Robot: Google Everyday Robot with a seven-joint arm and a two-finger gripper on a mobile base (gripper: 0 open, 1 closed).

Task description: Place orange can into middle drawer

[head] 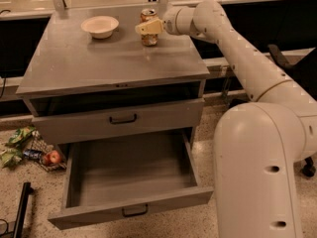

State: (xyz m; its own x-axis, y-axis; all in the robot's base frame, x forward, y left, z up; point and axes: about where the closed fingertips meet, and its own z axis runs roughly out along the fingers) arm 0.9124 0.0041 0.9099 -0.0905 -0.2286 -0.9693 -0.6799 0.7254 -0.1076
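Observation:
The orange can stands upright at the back of the grey cabinet top, right of its middle. My gripper reaches in from the right at the can's height, and its cream tip covers the can's middle, so only the silver top and the base show. The can is still on the cabinet top. The middle drawer, the lowest wide grey one with a small black handle, is pulled out far towards the front. Its deep tray is empty.
A cream bowl sits left of the can. A similar grey drawer front above the open drawer is slightly ajar. My arm fills the right side. Snack bags and an apple lie on the floor at the left.

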